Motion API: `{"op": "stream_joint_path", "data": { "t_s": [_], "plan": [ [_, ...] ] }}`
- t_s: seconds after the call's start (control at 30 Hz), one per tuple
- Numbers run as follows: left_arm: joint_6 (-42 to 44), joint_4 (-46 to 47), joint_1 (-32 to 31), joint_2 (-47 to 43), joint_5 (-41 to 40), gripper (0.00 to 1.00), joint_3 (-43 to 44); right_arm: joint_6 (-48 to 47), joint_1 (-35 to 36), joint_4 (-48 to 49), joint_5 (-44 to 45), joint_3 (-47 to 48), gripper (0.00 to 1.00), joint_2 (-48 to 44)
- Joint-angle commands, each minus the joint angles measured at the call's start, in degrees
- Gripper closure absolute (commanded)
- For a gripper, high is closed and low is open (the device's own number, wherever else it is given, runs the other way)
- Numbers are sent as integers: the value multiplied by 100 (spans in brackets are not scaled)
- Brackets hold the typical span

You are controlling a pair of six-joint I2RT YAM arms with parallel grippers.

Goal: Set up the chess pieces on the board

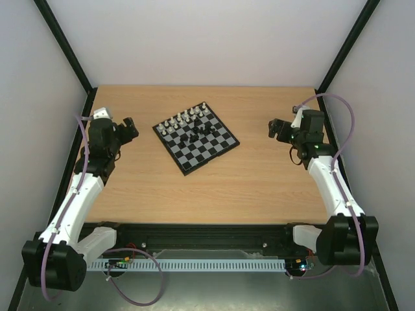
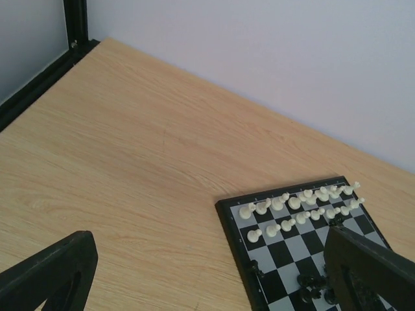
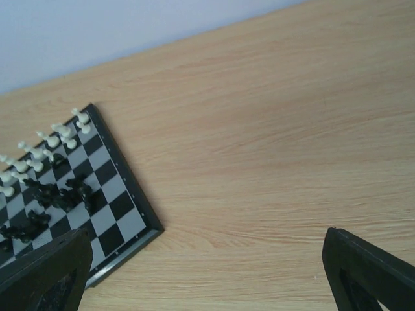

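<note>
Dark, blurred fingers (image 2: 50, 277) fill the lower corners of each wrist view, spread far apart with wood grain and part of the chessboard between them. The left tool (image 1: 131, 131) and the right tool (image 1: 275, 128) both stand released and grasp nothing. From above, the left tool hovers at the left of the frame and the right tool at the right, each well apart from the small square chessboard (image 1: 196, 158) with black and pale grey squares and a thin black rim. That board lies turned like a diamond on the pale wooden table (image 1: 227, 191), slightly above the frame's centre. Tiny white chess pieces (image 1: 184, 119) stand in two neat rows along its upper-left edge. Tiny black chess pieces (image 1: 202, 133) crowd in a loose clump near the board's middle, not in rows; whether any lie tipped over I cannot tell.
</note>
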Motion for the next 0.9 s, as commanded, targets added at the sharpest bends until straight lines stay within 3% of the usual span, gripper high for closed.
{"op": "stream_joint_path", "data": {
  "t_s": [0.0, 0.1, 0.3, 0.53, 0.87],
  "plan": [
    [-304, -33, 56, 155, 383, 1, -82, -454, -44, 148, -251, 41, 2, 329],
    [-504, -214, 65, 372, 870, 5, -126, -1077, -53, -69, -736, 263, 1, 714],
    [-1014, 55, -128, 706, 2137, 18, -607, -1476, -60, -869, -1599, 1381, 20, 2267],
    [-1616, 342, -998, 994, 1786, 22, -901, -1480, 11, -1853, -2632, 2801, 38, 4281],
    [-2332, 989, -1494, 1643, 1776, 38, -1170, -1420, 622, -1989, -2635, 3483, 41, 5414]
  ]
}}
